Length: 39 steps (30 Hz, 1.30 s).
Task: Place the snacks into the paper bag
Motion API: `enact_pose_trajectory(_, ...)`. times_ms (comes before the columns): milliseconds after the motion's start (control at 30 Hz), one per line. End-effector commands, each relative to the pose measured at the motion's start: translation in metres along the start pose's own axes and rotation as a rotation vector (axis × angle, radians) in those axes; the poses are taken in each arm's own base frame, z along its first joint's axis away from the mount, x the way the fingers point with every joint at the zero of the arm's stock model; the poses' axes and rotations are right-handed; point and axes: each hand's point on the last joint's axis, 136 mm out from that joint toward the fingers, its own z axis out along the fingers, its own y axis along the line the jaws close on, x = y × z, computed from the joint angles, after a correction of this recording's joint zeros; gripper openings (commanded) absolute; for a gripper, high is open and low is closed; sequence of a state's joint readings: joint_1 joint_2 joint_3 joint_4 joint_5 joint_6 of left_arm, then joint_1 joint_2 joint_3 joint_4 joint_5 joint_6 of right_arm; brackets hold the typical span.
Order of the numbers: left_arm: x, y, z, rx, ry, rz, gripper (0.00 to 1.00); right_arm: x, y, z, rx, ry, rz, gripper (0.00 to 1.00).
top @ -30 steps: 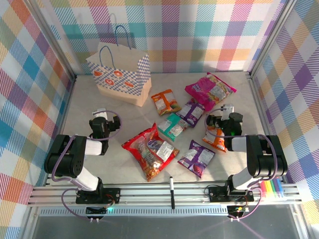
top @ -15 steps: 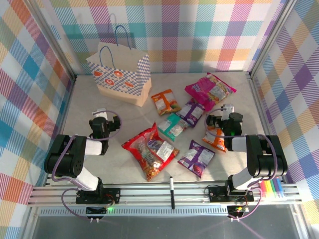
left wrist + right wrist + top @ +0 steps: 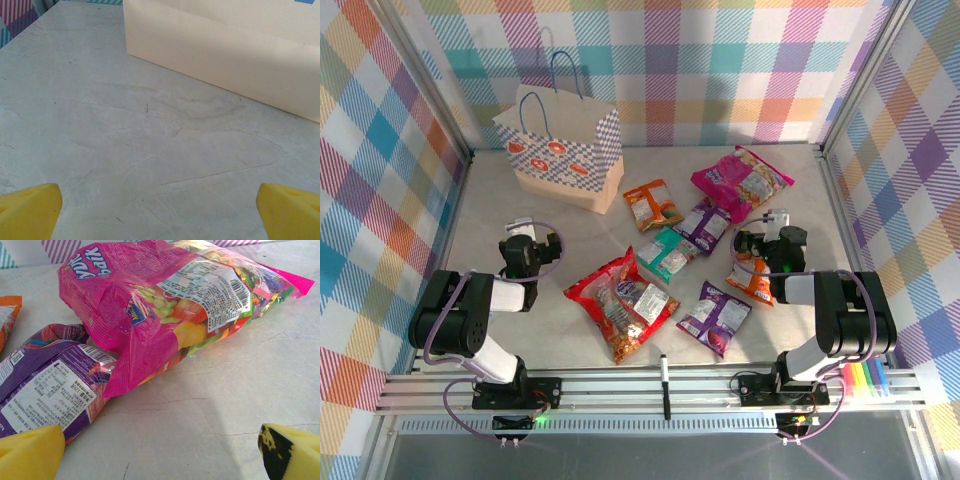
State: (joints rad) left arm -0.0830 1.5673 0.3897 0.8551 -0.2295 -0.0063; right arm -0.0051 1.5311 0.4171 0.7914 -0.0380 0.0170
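The paper bag looks matt, the table under it smooth veined stone, the snacks right of it glossy crinkly plastic.

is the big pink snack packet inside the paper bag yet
No, the pink snack packet lies flat on the table, well to the right of the paper bag.

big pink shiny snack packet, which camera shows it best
The right wrist view: the big pink shiny snack packet lies close ahead, its printed label and crinkles plain. The top external view gives it whole but small, far right on the table. The left wrist view faces the tan paper bag.
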Motion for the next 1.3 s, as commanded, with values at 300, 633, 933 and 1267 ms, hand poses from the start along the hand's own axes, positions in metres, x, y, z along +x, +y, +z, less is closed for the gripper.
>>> enact_pose_trajectory(300, -0.06, 0.007, -0.022, -0.063, -0.003, -0.006, 0.99, -0.03, 0.009, -0.011, -0.019, 0.056, -0.009, 0.99)
enact_pose_trajectory(633, -0.122, 0.02, -0.043, -0.171, 0.051, -0.05, 1.0, -0.093, 0.034, -0.033, -0.089, 0.042, -0.014, 0.99)
enact_pose_trajectory(933, -0.182, 0.002, -0.064, -0.103, 0.023, -0.142, 0.91, -0.134, 0.061, -0.039, -0.151, 0.068, 0.025, 0.99)
enact_pose_trajectory(1267, -0.236, -0.022, -0.07, -0.199, 0.008, -0.14, 0.84, -0.125, 0.079, -0.042, -0.136, 0.074, 0.028, 0.99)
